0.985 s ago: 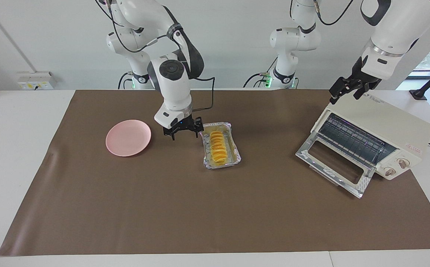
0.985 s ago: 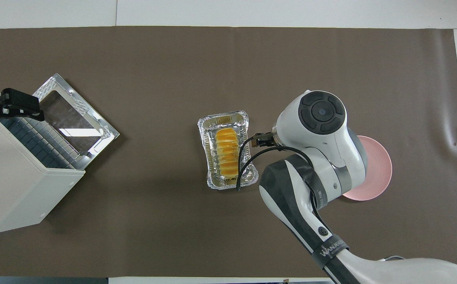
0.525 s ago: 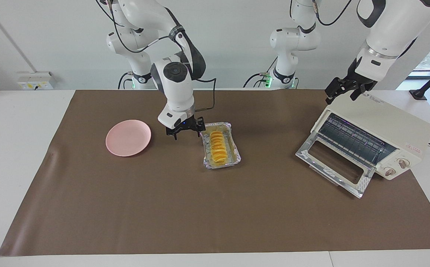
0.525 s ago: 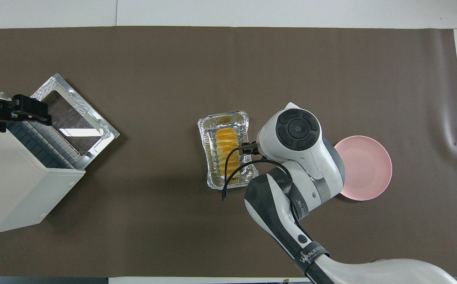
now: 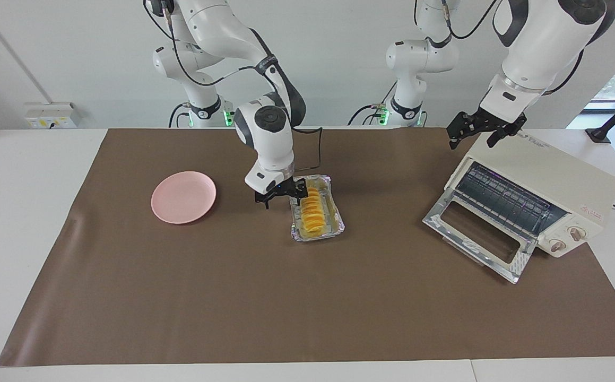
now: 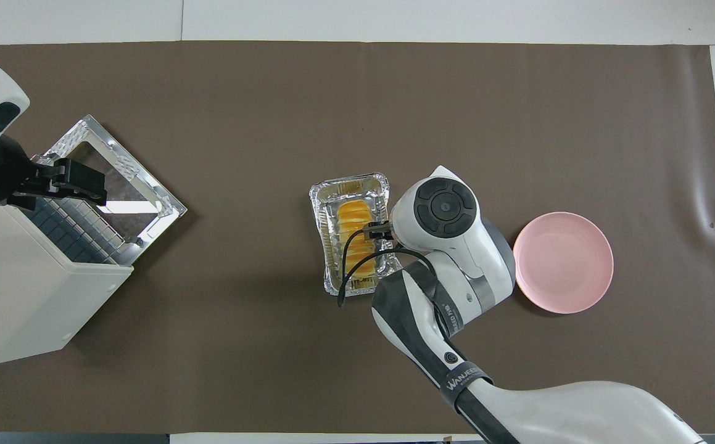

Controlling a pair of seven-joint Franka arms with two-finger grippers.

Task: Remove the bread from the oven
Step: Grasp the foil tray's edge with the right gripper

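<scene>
Golden bread sits in its foil tray, out of the open oven; my right gripper hovers open, empty; the left gripper likewise, above the oven.

On the desk, a brown mat carries everything. The boxy cream-white toaster oven sits at the left arm's end, its metal-framed glass door dropped open onto the mat. The crinkled silver foil tray lies mid-mat, with the ridged golden-yellow bread loaf in it. The round pink plate lies toward the right arm's end, beside the tray. The right gripper hangs over the tray's plate-side edge; the left gripper hangs over the oven's top corner.
</scene>
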